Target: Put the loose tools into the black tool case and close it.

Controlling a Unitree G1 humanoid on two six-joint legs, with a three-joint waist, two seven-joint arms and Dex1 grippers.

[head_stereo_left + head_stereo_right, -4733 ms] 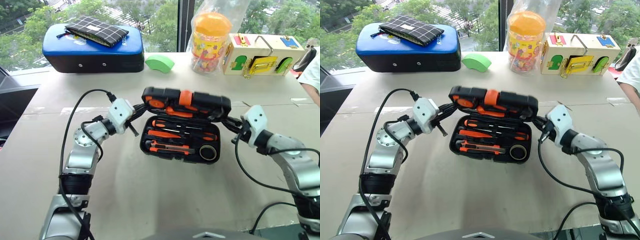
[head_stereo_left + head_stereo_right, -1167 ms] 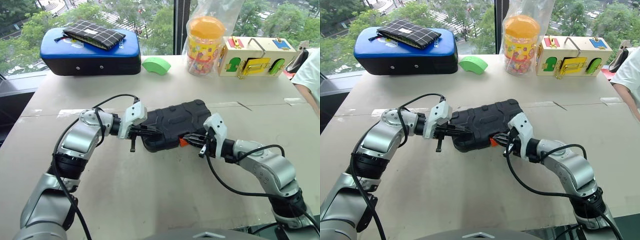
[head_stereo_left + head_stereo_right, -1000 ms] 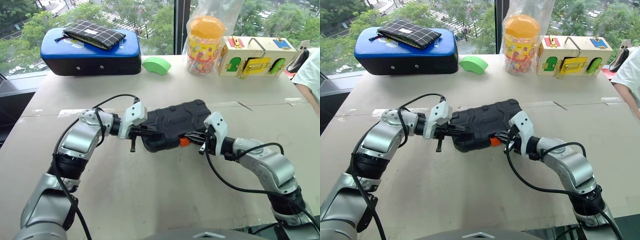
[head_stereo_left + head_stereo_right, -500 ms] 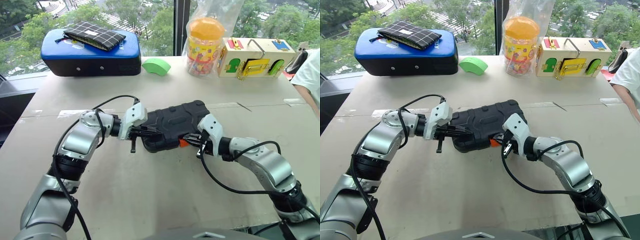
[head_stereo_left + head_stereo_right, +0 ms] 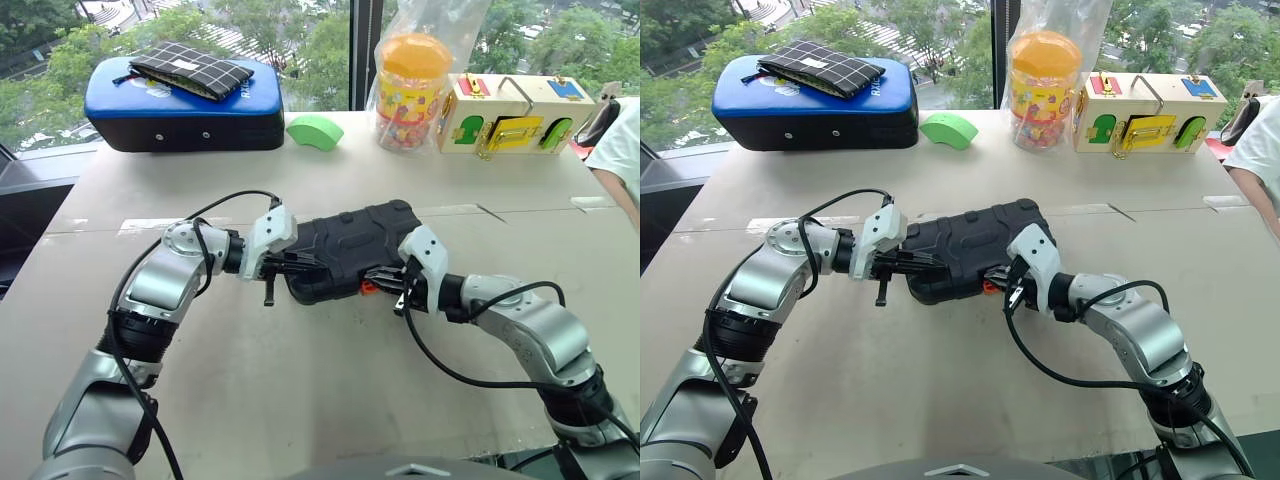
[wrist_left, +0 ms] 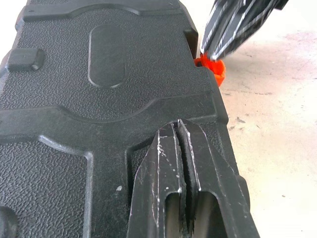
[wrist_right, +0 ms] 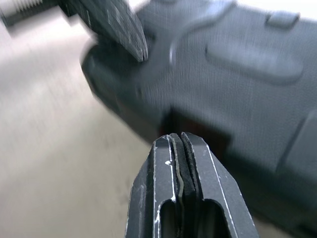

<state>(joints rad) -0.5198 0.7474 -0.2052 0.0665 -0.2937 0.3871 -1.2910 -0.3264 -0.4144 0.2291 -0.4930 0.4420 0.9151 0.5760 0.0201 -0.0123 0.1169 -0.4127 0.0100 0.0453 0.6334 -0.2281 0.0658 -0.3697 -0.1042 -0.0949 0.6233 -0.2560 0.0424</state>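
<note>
Black tool case (image 5: 345, 248) lay shut, lid on top, mid-tabletop (image 5: 300, 400), left pincer (image 5: 290, 266), fingers together, bracing its end while right pincer (image 5: 385, 283), also together, pressed at the orange latch (image 5: 368, 288), likely to snap it.

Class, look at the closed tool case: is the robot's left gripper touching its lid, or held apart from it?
Touching. In the left wrist view the left gripper, fingers shut, rests its tips on the ribbed lid of the black tool case, with no gap showing between them.

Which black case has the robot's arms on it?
The flat ribbed black plastic tool case mid-table, with an orange latch. The bigger blue-topped black case sits far back, untouched.
</note>
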